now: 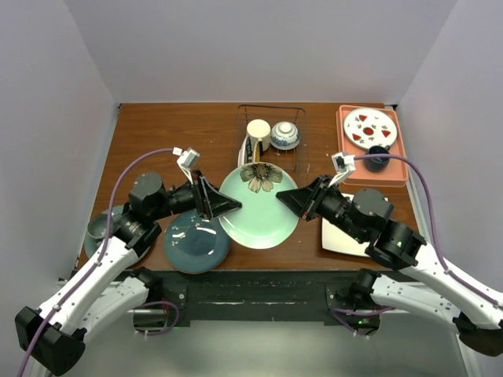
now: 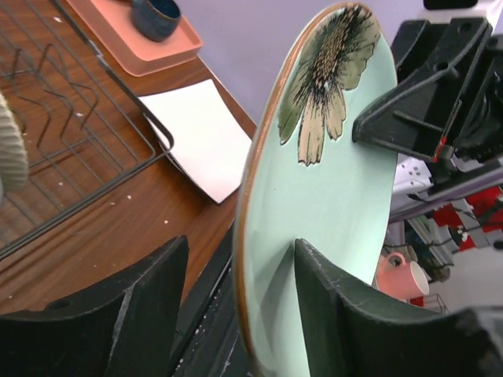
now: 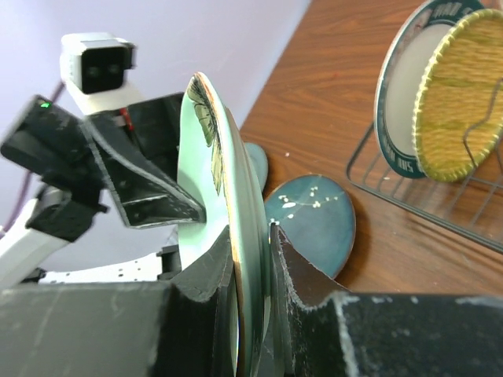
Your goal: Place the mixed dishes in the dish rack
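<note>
Top external view: the pale green flower plate (image 1: 255,208) is held between the two claws over the near part of the desk (image 1: 157,133), its flowered face turned up. The right claw (image 1: 284,198) is pinched narrow on the plate's right rim. In the right wrist view its fingers (image 3: 306,283) press both faces of the edge. The left claw (image 1: 234,206) stands half wide astride the opposite rim. In the left wrist view one finger sits at the flowered face and the other stands off from the back, so it is not gripping.

Just below the left claw, on its near side, a teal plate (image 1: 196,242) lies flat. A white square plate (image 1: 342,239) lies flat under the right arm. Beyond both claws stands the wire rack (image 1: 271,106), holding a mug (image 1: 258,129), a small bowl (image 1: 284,135) and an upright plate with a dark rim (image 3: 393,94).
</note>
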### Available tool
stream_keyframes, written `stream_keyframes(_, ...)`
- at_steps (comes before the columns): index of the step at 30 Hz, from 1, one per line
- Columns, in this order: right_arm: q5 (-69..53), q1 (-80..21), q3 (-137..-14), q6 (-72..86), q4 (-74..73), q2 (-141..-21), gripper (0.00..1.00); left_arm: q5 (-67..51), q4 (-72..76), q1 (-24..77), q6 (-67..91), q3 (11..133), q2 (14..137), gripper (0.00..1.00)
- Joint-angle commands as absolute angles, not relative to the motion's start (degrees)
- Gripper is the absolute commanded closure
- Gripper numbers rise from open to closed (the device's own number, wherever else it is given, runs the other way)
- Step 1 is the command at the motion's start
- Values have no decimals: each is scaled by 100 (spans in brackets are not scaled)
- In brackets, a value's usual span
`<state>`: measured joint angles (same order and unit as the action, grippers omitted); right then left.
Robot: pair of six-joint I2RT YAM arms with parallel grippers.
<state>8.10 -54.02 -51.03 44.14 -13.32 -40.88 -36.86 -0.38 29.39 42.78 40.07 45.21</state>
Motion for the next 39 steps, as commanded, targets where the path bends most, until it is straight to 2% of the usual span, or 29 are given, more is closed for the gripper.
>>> stream_keyframes(1, 545, -5423, -5159, 4737, 237, -3929, 100, -4377, 1159, 2936, 4956, 3788, 4526, 50)
stream_keyframes(4, 536, -5423, -5072, 4799, 246, -3946, 100, -4430, 1300, 2936, 5036, 3700, 4483, 68)
stream_keyframes(5, 545, -5423, -5045, 4808, 246, -3929, 100, -4447, 1327, 2936, 5045, 3709, 4456, 83)
stream_keyframes(7, 658, -5423, -4984, 4825, 168, -3903, 100, -4439, 1327, 2936, 5054, 3726, 4412, 100)
stream_keyframes(9, 816, -5423, -4992, 4851, 18, -3885, 100, -4404, 1266, 2936, 5028, 3762, 4342, 100)
stream_keyframes(10, 1044, -5423, -5018, 4852, -296, -3876, 95, -4342, 1205, 2936, 4984, 3831, 4316, 100)
stream_keyframes(12, 1395, -5432, -5132, 4886, -701, -3911, 77, -4036, 768, 2936, 4826, 3972, 4210, 100)
stream_keyframes(13, 1580, -5423, -5176, 4922, -1190, -3972, 53, -3860, 538, 2936, 4608, 4208, 4166, 100)
stream_keyframes(14, 2026, -5432, -5212, 5035, -1448, -3999, 42, -3676, 301, 2936, 4492, 4332, 4166, 100)
stream_keyframes(17, 2721, -5423, -5378, 5176, -2371, -4166, 19, -2876, -771, 2936, 4026, 4973, 4245, 100)
stream_keyframes(20, 3232, -5423, -5554, 5247, -2961, -4324, 13, -2164, -1501, 2936, 3666, 5571, 4447, 100)
stream_keyframes(29, 4332, -5423, -6055, 5545, -4236, -4816, 13, -724, -2381, 3005, 2918, 7127, 5817, 100)
stream_keyframes(35, 4553, -5423, -5924, 5677, -4386, -4799, 13, 1139, -2759, 3874, 2646, 8102, 6687, 100)
stream_keyframes(39, 4588, -5423, -5810, 5748, -4386, -4781, 13, 1747, -2865, 4218, 2628, 8656, 7145, 100)
